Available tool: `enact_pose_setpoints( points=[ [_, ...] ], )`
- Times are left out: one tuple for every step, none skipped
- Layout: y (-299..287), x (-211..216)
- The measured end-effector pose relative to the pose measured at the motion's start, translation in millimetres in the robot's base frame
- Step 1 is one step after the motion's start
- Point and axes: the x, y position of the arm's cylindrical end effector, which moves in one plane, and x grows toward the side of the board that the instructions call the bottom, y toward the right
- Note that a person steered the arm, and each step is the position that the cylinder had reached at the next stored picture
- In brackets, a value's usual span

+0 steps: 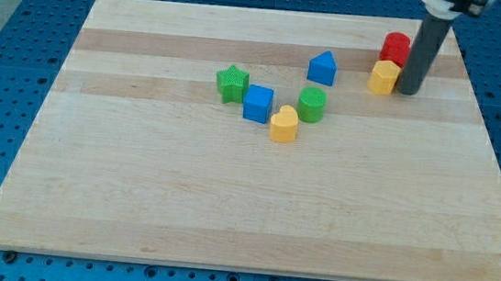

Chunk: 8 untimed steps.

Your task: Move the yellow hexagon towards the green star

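Observation:
The yellow hexagon (384,78) sits near the view's top right on the wooden board (253,205). My tip (409,90) is right against its right side. The green star (232,83) lies well to the view's left of the hexagon, at the left end of a cluster of blocks. A red block (395,47) stands just above the hexagon, touching or nearly touching it.
Between hexagon and star lie a blue triangular block (323,68), a green round block (311,104), a yellow heart-shaped block (283,124) and a blue cube (257,103) next to the star. The board rests on a blue perforated table.

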Motion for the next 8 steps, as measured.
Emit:
enact_pose_setpoints(
  points=[
    [-19.5,-9.4],
    [-37.4,-21.6],
    [-59.4,-32.5],
    [-85.2,-46.3],
    [-110.3,-62.5],
    [-133.8,-73.3],
    [-158.6,-74.9],
    [-173.6,-72.4]
  ],
)
